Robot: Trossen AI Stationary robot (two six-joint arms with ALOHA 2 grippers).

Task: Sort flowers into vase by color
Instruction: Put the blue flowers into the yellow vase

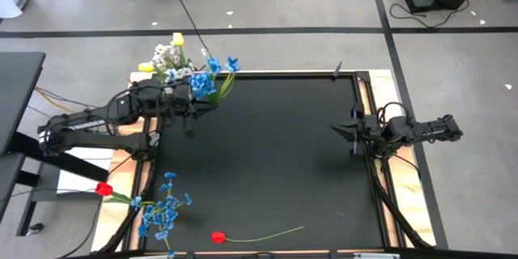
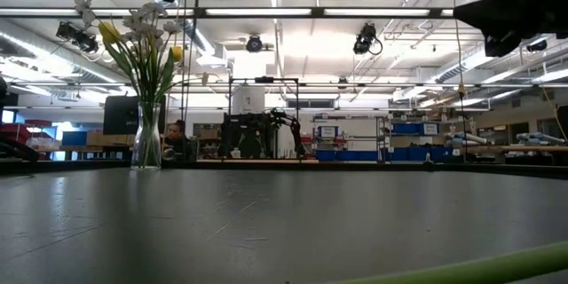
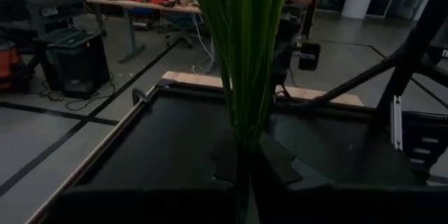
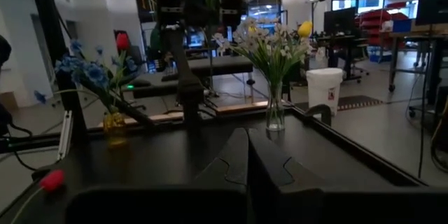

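Observation:
My left gripper (image 1: 194, 105) is at the far left of the table, shut on a blue blossom stem (image 1: 205, 82) held upright; its green stalks (image 3: 241, 77) fill the left wrist view. Beside it, a clear vase (image 2: 147, 146) at the far left corner holds white and yellow flowers (image 1: 167, 58). A second vase (image 4: 115, 127) at the near left holds blue blossoms (image 1: 162, 210) and a red tulip (image 1: 103, 188). Another red tulip (image 1: 217, 236) lies flat near the front edge. My right gripper (image 1: 341, 129) hovers shut and empty at the right. My left gripper pinches the bundle of green stalks and leaves (image 3: 243, 129) between its two fingers (image 3: 276, 161). The fingers come level from the table's left side and lie across the stalks. The stem stands upright with its blue blossoms above the gripper, clear of the table.
The black mat (image 1: 275, 162) lies bare between the two arms. The lying tulip's long green stalk (image 2: 461, 271) runs along the front edge, close to the low camera. A raised wooden frame (image 1: 368, 89) borders the mat. A person sits far off in the room (image 2: 180, 133).

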